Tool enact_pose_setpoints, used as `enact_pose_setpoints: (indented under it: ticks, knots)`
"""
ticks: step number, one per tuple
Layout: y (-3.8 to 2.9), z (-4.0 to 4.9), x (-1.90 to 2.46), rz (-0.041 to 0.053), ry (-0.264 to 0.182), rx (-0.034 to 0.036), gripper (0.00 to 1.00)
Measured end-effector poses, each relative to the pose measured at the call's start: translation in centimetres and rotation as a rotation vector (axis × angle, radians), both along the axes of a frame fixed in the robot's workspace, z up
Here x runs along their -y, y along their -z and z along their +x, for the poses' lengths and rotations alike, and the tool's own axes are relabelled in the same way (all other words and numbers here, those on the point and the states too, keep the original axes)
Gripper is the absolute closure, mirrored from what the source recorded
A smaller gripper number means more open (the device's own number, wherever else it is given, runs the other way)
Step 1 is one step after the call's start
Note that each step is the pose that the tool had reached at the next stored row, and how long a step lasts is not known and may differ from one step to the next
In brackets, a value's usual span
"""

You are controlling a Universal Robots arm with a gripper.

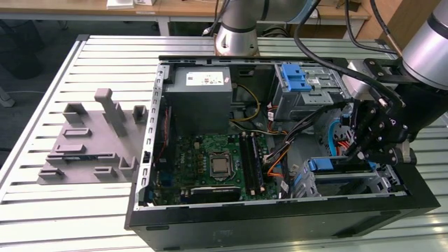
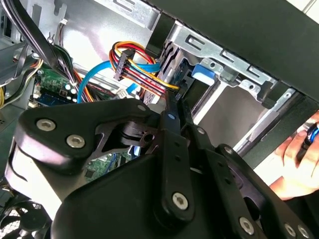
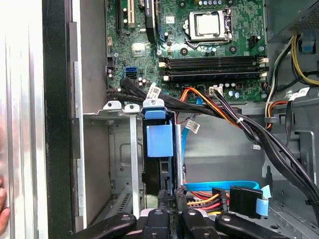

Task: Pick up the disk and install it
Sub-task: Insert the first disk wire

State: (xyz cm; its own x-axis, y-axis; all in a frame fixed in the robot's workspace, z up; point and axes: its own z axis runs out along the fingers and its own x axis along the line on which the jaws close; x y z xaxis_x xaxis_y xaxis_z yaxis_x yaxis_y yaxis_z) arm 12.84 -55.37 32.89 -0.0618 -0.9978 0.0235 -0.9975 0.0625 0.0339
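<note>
We are holding the gripper (image 1: 364,152) low at the computer case's (image 1: 280,220) 4 o'clock corner in the exterior view, its fingers closed on the disk (image 3: 159,164), gripping its near end. The disk is sitting on edge in the drive cage (image 3: 122,149), so it can slide along the slot. Its long axis is pointing toward the motherboard (image 3: 199,55), blue bracket leading.

slatted metal table (image 1: 42,210), wooden desk (image 1: 175,9) behind
</note>
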Motion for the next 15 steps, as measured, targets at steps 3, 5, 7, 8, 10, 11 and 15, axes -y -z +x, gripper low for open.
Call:
enact_pose_setpoints:
  ticks: [3, 5, 7, 8, 10, 11, 15]
  knots:
    - [-0.36, 0.00, 0.00, -0.0003, 0.000, 0.0001, 0.76]
    - [-0.71, 0.00, 0.00, -0.0001, 0.000, 0.0001, 0.76]
    - [-1.00, 0.00, -0.01, -0.0003, 0.000, 0.0001, 0.76]
    - [-1.10, 0.00, -0.01, -0.0003, 0.000, -0.0001, 0.76]
    - [-1.13, 0.00, -0.01, 0.0001, 0.000, -0.0001, 0.78]
    - [-1.13, 0.00, -0.01, 0.0001, 0.000, -0.0001, 0.84]
    - [-1.16, 0.00, -0.01, -0.0002, 0.000, -0.0001, 0.89]
